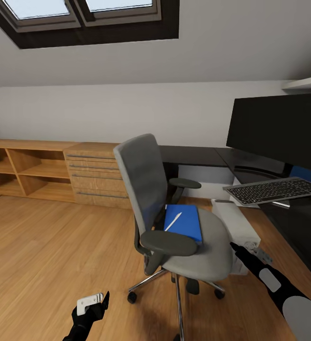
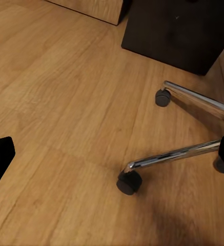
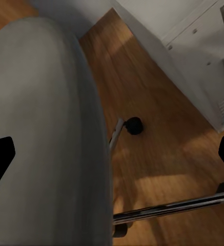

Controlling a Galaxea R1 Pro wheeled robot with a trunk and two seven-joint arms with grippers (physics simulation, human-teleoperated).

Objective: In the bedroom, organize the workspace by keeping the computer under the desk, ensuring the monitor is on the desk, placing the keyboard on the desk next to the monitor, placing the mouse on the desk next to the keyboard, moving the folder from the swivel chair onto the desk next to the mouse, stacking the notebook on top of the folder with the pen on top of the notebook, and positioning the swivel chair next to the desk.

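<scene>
Facing swivel chair [image 1: 174, 222] at 12 o'clock: you see folder [image 1: 186, 222] on seat, pen [image 1: 173, 221] lying on it. Keyboard [image 1: 274, 190] and monitor [image 1: 278, 130] on desk [image 1: 203, 156] at 2 o'clock, computer [image 1: 236, 227] beside chair. Left gripper [image 2: 112, 154] spread wide over floor [image 1: 41, 251]; right gripper [image 3: 112, 159] wide beside seat edge.

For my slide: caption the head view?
Bright blue folder and whitish pen lie on the grey swivel chair beside the black desk.
</scene>
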